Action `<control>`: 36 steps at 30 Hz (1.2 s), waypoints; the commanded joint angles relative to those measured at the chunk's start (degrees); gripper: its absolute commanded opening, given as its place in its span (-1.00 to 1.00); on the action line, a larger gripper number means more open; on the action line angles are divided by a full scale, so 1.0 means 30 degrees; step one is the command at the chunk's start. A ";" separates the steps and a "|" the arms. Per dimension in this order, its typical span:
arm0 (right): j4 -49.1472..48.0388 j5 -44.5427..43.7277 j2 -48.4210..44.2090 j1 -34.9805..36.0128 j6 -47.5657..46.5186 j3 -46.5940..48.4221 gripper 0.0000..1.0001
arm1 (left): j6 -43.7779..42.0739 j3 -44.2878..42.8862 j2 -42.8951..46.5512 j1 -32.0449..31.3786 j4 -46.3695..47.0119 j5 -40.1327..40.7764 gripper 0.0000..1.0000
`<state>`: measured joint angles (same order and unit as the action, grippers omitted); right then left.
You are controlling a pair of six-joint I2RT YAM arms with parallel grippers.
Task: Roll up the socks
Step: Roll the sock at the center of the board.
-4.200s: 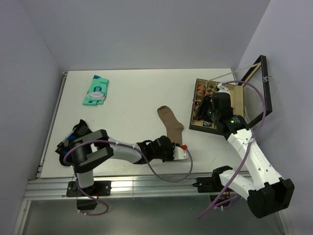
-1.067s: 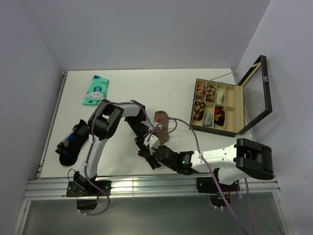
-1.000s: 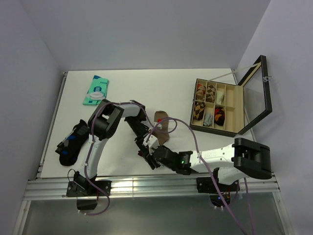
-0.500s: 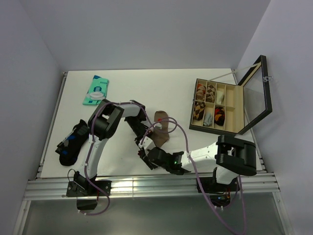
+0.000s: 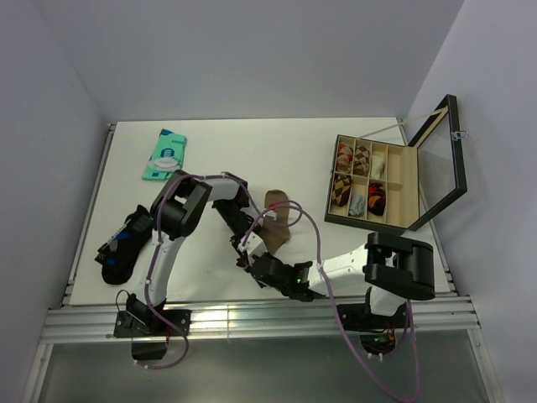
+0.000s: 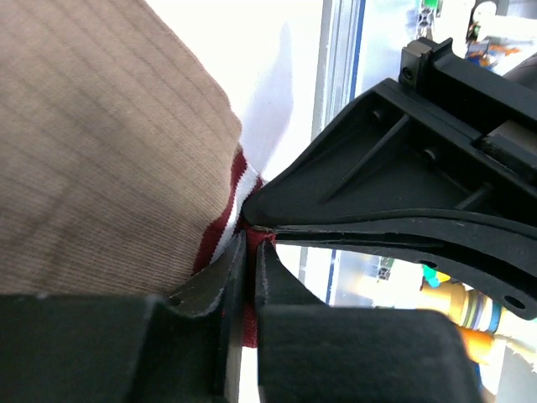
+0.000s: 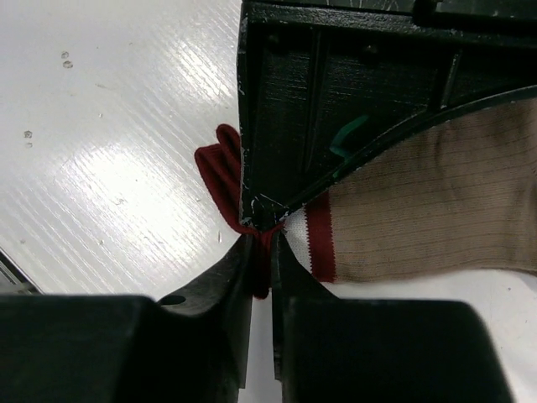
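The tan-brown sock (image 5: 278, 222) lies mid-table, its maroon, white-striped cuff (image 7: 220, 180) toward the near edge. My left gripper (image 6: 250, 239) is shut on the cuff (image 6: 220, 243), maroon fabric pinched between its pads. My right gripper (image 7: 262, 239) meets it head-on, shut on the same maroon cuff edge. From above, the left gripper (image 5: 244, 249) and right gripper (image 5: 257, 264) touch tip to tip at the sock's near end. A dark sock (image 5: 122, 244) lies at the table's left edge, its pattern unclear.
A teal flat packet (image 5: 165, 154) lies at the back left. An open black-framed box (image 5: 416, 180) with rolled socks in its compartments stands at the right. Both arms and purple cables crowd the near middle of the table.
My right gripper has closed onto the maroon cuff, and its arm has moved far left, down and toward the near edge. The left gripper has closed on the cuff too, moved left and turned.
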<state>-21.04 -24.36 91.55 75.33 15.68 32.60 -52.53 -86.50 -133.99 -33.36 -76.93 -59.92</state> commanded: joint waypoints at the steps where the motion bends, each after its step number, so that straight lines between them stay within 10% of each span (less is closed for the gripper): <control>1: -0.1248 -0.1079 0.0276 -0.0149 0.1040 -0.0288 -0.77 | 0.0575 0.0414 0.0658 -0.0070 0.0854 -0.0826 -0.74; 7: -0.2596 -0.0027 -0.1539 -0.0441 0.2681 -0.2395 -0.96 | 0.2422 0.1555 0.2650 0.0018 0.3052 -0.1091 -0.35; 22: -0.2306 0.5947 -0.4032 -0.2753 0.5024 -0.4041 -1.00 | 1.1792 0.6914 0.9533 0.3765 1.5118 0.1837 -0.35; 36: -0.0926 1.8981 -0.0080 -1.0634 0.7368 -0.1437 -1.00 | 0.9371 1.1751 1.7149 0.2751 2.1275 0.8570 -0.21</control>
<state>-24.64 21.15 87.99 47.22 34.87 25.80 -20.12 -52.82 -85.67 -21.23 -17.45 -41.25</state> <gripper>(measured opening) 0.161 0.395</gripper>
